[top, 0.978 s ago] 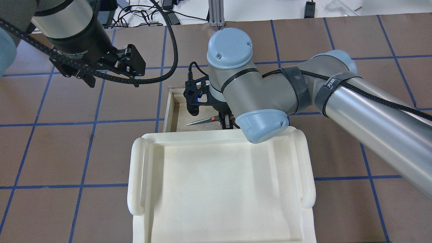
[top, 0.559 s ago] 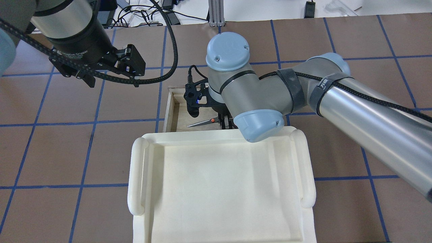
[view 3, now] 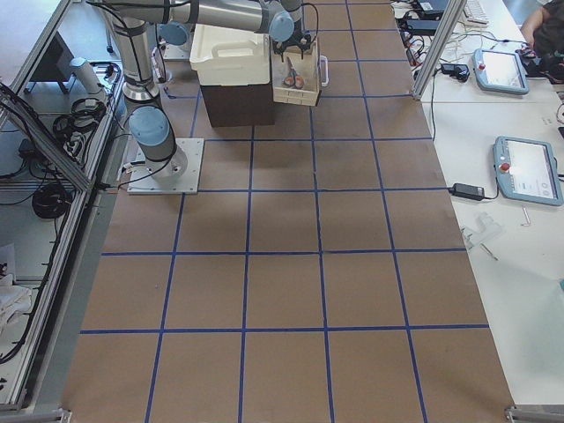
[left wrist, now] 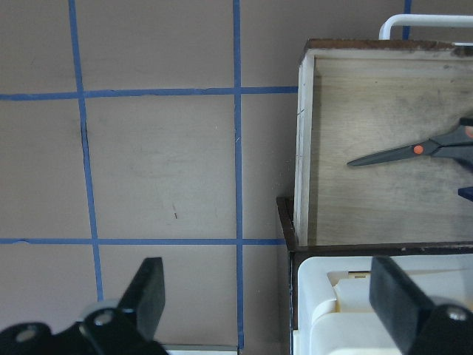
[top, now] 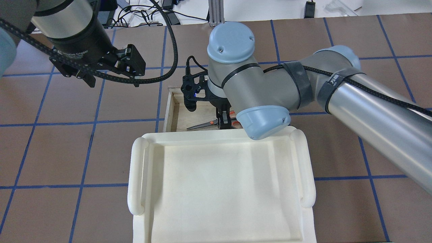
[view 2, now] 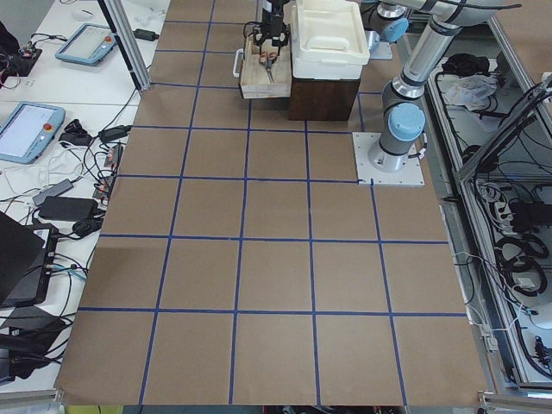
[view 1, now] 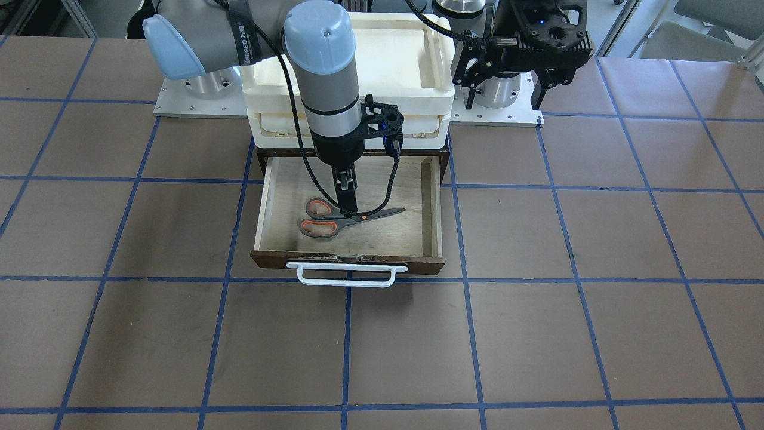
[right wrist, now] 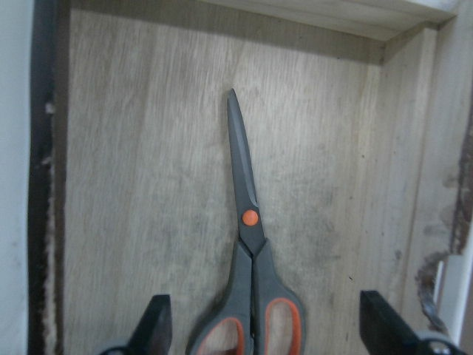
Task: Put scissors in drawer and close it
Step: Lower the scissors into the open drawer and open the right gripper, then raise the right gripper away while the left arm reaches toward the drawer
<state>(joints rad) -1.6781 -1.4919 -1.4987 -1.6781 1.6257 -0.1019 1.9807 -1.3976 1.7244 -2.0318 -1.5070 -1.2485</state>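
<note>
The scissors (view 1: 343, 218), dark grey with orange-lined loops and closed grey blades, lie flat on the floor of the open drawer (view 1: 431, 206), nearer its front panel. The right hand (view 1: 347, 204) stands over the loops, fingers spread wide, gripping nothing. The cream tray unit (view 1: 427, 125) sits above the drawer's back. The left hand (left wrist: 270, 296), also spread and empty, hangs off the drawer's side above the tabletop (view 1: 537, 310).

Six views sharing one drawer (view 1: 394, 236)
Front and overhead look steeply down; end cameras sit far off, drawer seemingly just visible; wrist cameras look down on it from close.
</note>
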